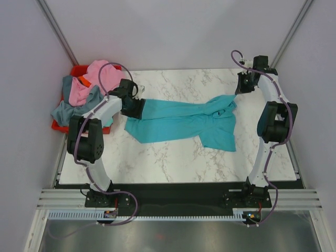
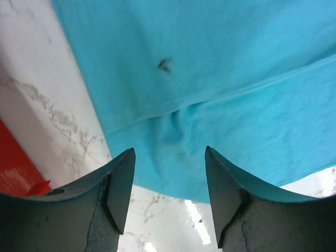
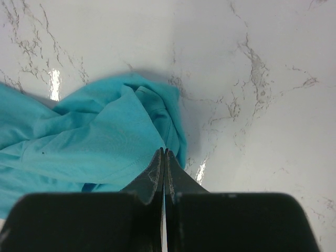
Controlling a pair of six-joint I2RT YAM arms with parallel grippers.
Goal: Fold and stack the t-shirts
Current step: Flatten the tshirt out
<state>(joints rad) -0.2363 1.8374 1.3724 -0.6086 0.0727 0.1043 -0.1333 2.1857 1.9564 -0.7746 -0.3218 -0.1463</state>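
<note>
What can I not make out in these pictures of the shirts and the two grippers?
- Top view: the left arm covers the left end of the teal shirt.
- Top view: the pile of shirts hides most of the red bin; their number is unclear.
- Left wrist view: the dark mark is too small to identify.
- Right wrist view: the frame's left edge cuts off the teal shirt.

The top camera looks down over the whole table (image 1: 173, 163); both wrist cameras sit close above its teal t-shirt (image 1: 184, 123).
</note>
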